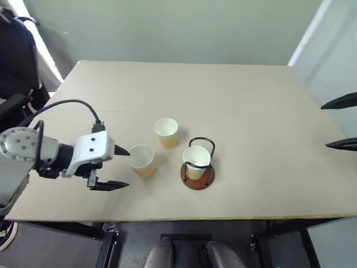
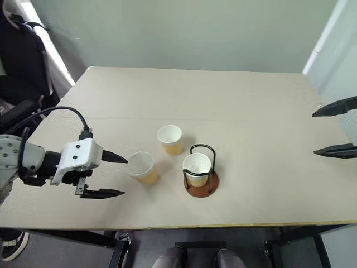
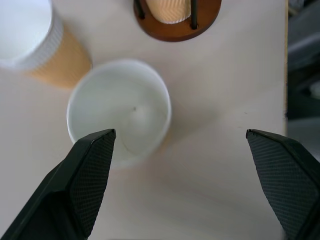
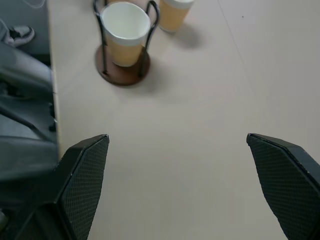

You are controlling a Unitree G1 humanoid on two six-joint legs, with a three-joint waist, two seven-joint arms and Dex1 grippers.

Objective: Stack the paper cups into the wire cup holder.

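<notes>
One paper cup sits upright in your wire cup holder near the table's front edge. Two more cups stand just left. Your left gripper gapes wide beside the nearer cup; your right gripper hangs wide apart, empty, far right.

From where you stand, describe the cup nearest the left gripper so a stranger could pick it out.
On the beige table, find the wire cup holder near the front edge. Two paper cups stand loose to its left. The one meant is nearer the front edge, right before the open jaws of the left gripper.
</notes>
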